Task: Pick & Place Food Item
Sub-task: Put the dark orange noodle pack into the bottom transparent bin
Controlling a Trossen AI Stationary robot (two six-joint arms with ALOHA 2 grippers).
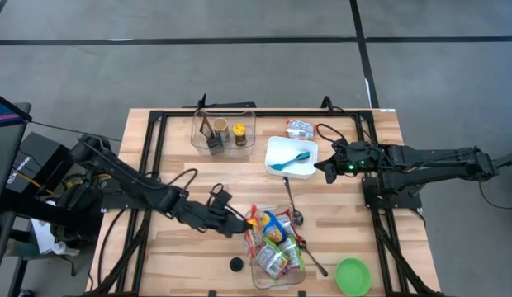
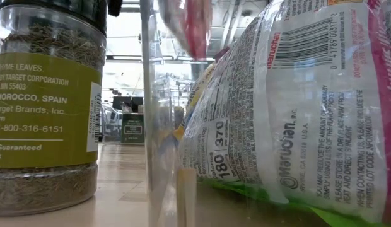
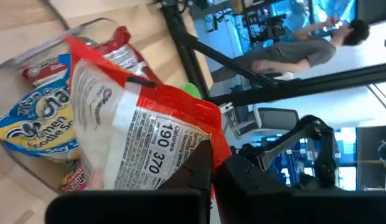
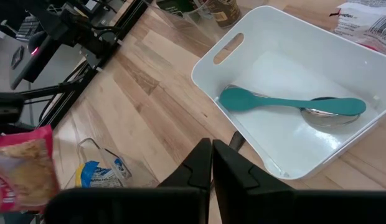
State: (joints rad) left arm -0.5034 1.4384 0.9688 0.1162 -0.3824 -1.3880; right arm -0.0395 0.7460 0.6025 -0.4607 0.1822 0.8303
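A: Left gripper (image 3: 211,158), pinched on what?

B: Clamped on one edge of the red-and-white noodle packet (image 3: 131,137), fingers tight on the wrapper. Hung over the rim of the clear bin (image 1: 258,280), above the other packets.

A: Lifted clear of the rest?

B: Looked so from the wrist view; hard to confirm from overhead. Probably called for a straight rise first, to avoid dragging neighbours over the rim.

A: Risk?

B: Held by a thin edge only, so likely to swing or slip. Needed a slow, level carry, with no sharp wrist turns.

A: Bound where?

B: Not shown. Possibly meant for the white tray (image 1: 289,144), already occupied by a teal spoon (image 4: 286,104). If so, wanted a low release on the bare part beside the spoon.

A: Right gripper (image 4: 211,149)?

B: Parked just beside the tray's edge, over the counter (image 1: 173,148), fingers pressed together on nothing. Worth a wide berth on the way in.
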